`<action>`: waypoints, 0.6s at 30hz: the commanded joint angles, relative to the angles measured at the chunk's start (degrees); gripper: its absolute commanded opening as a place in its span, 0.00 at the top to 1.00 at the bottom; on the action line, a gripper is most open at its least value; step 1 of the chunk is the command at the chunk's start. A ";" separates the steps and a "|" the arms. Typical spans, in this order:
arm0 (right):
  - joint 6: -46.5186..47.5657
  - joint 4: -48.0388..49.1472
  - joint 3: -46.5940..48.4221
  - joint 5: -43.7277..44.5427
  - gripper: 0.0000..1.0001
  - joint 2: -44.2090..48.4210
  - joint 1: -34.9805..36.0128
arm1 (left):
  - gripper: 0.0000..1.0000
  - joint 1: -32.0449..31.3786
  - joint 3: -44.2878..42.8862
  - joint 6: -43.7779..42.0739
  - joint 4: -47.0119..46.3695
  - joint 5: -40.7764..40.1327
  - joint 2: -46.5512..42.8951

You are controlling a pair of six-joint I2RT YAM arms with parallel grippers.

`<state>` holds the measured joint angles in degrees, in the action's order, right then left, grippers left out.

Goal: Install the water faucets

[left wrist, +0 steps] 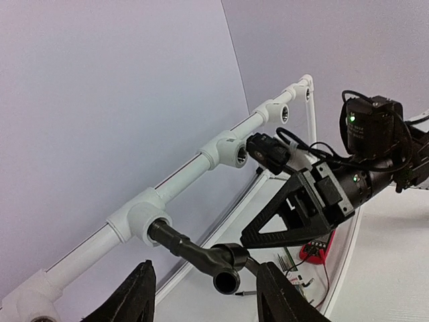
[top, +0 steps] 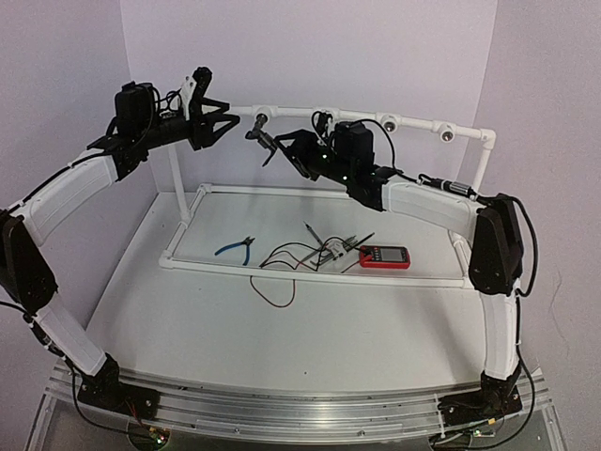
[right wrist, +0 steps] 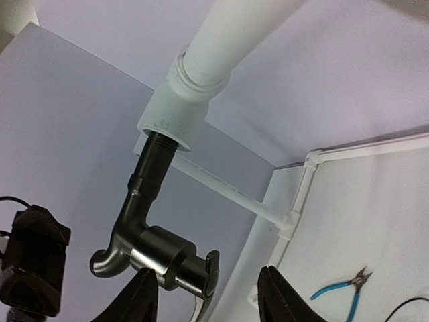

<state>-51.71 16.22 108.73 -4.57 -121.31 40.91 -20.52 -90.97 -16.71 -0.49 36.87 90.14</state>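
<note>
White walls [top: 310, 47] stand close behind the pipe rail [top: 418, 124] and along both sides of the counter [top: 282, 329], so room behind the rail is thin. The faucet [top: 261, 133] [left wrist: 194, 249] [right wrist: 151, 221] is seated in a socket [right wrist: 167, 114] toward the rail's left end, its dark body jutting forward. My left end effector [top: 233, 124] [left wrist: 208, 295] is half open, with the faucet's free end just beyond its fingers and neither one on it. My right end effector [top: 282, 150] [right wrist: 208, 295] is parted too, gripping nothing. The lever end sits against or just beside one finger [right wrist: 141, 295], I cannot tell which. Both heads crowd the faucet. Pliers [top: 235, 248], wires [top: 300, 254] and a red meter [top: 385, 256] lie on the counter inside the frame, the pliers apart.
</note>
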 commanded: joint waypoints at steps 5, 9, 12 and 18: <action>13.33 -9.12 2.95 7.15 0.84 5.74 2.02 | 0.64 0.40 8.33 6.97 -3.11 -7.52 -2.97; 13.34 -10.59 6.82 7.63 0.90 2.04 2.07 | 0.72 0.40 4.78 8.17 -3.81 -8.32 1.83; 13.25 -10.59 8.14 8.00 0.94 0.34 2.14 | 0.75 -0.04 1.97 7.66 -4.85 -4.73 3.90; 11.04 -10.59 13.42 5.35 1.00 -4.33 2.16 | 0.80 -2.16 -0.86 6.41 -5.62 -2.88 6.54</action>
<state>-39.88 6.33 117.57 1.93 -121.79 43.07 -21.23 -87.17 -10.30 -2.87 31.81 95.83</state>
